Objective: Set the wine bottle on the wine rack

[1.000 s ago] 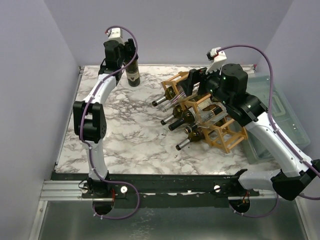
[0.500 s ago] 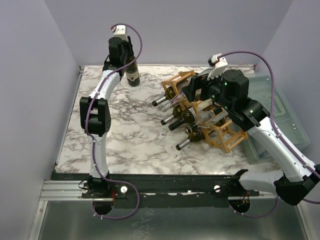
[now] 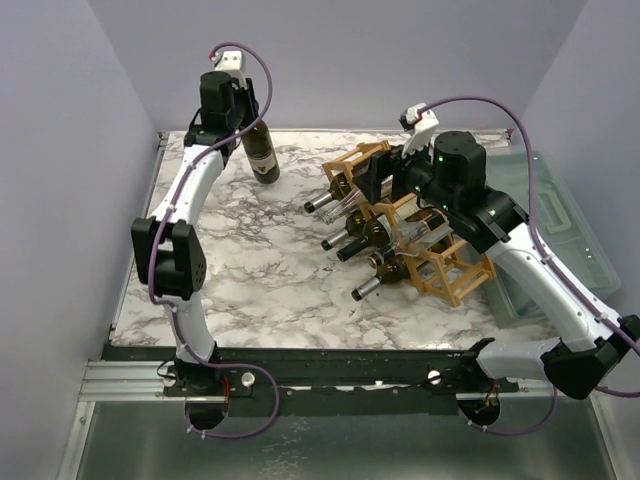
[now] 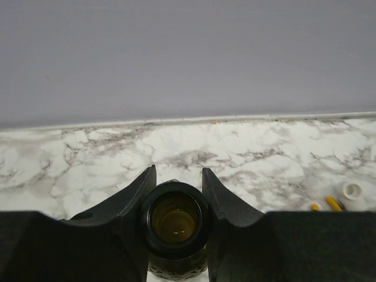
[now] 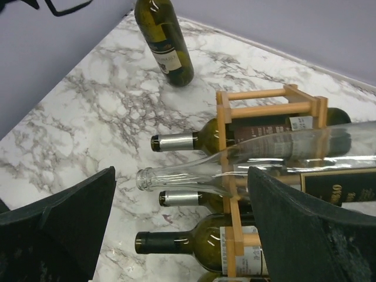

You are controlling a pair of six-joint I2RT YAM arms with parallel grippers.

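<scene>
wine bottle of dark green glass with a pale label point(image 3: 263, 156) stands neck-up near the far left corner of the white marbled desk point(image 3: 250, 270), its long axis close to vertical, well apart from the light wooden lattice wine rack point(image 3: 462, 283). the left arm point(image 3: 195, 185) stretches to the far side, its jaws pinching the bottle's neck from both sides. the right arm point(image 3: 520, 250) angles in over the rack, jaws spread wide above the bottles lying there point(image 3: 385, 265).

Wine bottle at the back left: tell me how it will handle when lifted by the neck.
The wine bottle is dark glass, so likely rigid and breakable. The left tool pinches only its smooth neck top, so it may slip or swing. Its round body would probably roll if laid on the table.
</scene>
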